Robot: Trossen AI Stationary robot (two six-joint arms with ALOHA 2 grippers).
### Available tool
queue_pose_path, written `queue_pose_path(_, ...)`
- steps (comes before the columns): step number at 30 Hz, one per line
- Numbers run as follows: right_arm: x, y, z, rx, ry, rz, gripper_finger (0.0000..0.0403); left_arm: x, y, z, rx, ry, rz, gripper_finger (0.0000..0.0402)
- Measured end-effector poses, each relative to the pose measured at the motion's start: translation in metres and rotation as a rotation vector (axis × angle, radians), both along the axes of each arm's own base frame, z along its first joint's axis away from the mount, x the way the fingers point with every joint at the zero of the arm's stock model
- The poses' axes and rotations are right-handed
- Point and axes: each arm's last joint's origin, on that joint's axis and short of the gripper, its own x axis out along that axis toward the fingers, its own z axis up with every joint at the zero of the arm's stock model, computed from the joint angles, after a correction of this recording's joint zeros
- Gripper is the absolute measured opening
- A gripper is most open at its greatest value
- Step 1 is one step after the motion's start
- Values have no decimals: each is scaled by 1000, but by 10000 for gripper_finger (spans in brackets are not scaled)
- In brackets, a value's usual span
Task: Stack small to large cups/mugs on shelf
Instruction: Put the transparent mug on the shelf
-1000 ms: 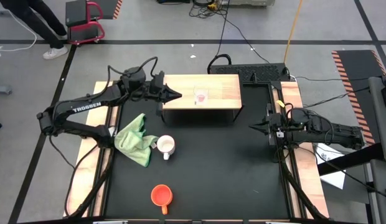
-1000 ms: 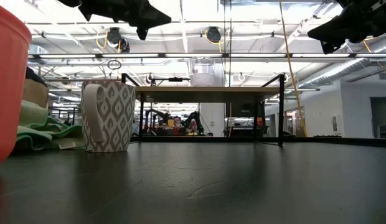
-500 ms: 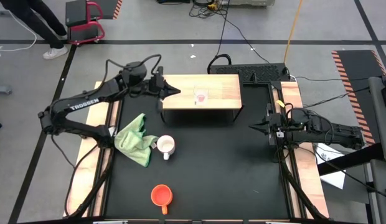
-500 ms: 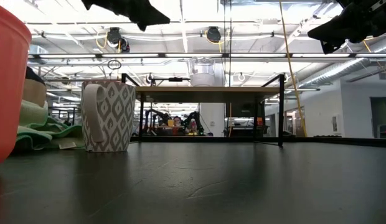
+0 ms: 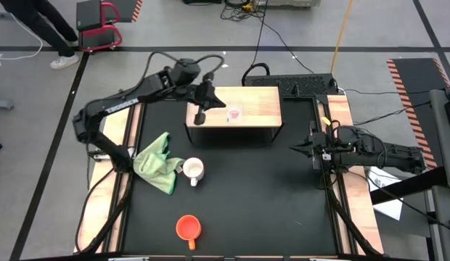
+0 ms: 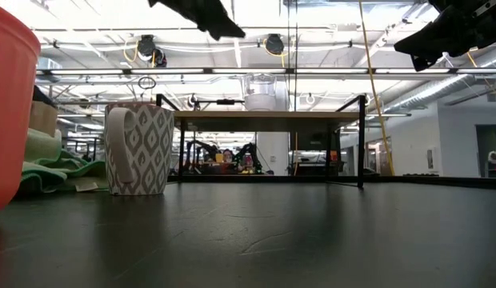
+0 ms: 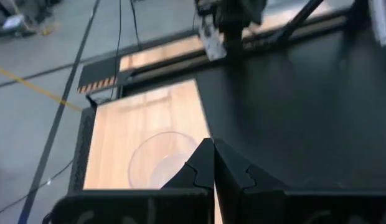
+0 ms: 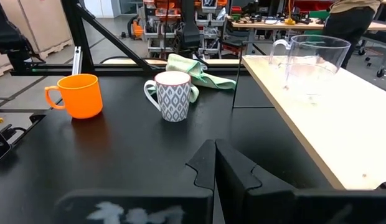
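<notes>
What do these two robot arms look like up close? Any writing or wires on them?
Both arms are dark, nearly black, built of slim jointed segments. The left arm bears white lettering along one segment and a black cable looping over its wrist. The right arm is chunkier, with thin cables at its wrist. The left gripper and right gripper each end in two pointed dark jaws.

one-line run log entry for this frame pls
left gripper: shut, above shelf beside glass cup | right gripper: shut, idle at table's right | white mug, orange mug: on table, unstacked
</notes>
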Motion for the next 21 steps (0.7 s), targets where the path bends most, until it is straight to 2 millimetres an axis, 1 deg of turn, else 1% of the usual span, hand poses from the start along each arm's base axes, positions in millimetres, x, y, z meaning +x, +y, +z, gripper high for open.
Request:
queue_pose_path(2,0,0,0,0,1,0,0,8,5,0,6,40,-10,1)
queue_pose_path(6,0,0,0,1,2,0,0,17,13,10,36,76,-16,1)
queue_pose_path(9,0,0,0,1,2,0,0,26,18,11,37,102,-21,1)
queue_pose_path(15,0,0,0,1,2,0,0,39,25,21,66,84,-35,0)
queue_pose_path(18,0,0,0,1,2,0,0,47,29,22,69,77,-33,0)
queue_pose_path(21,0,0,0,1,2,0,0,51,33,22,75,84,-36,0)
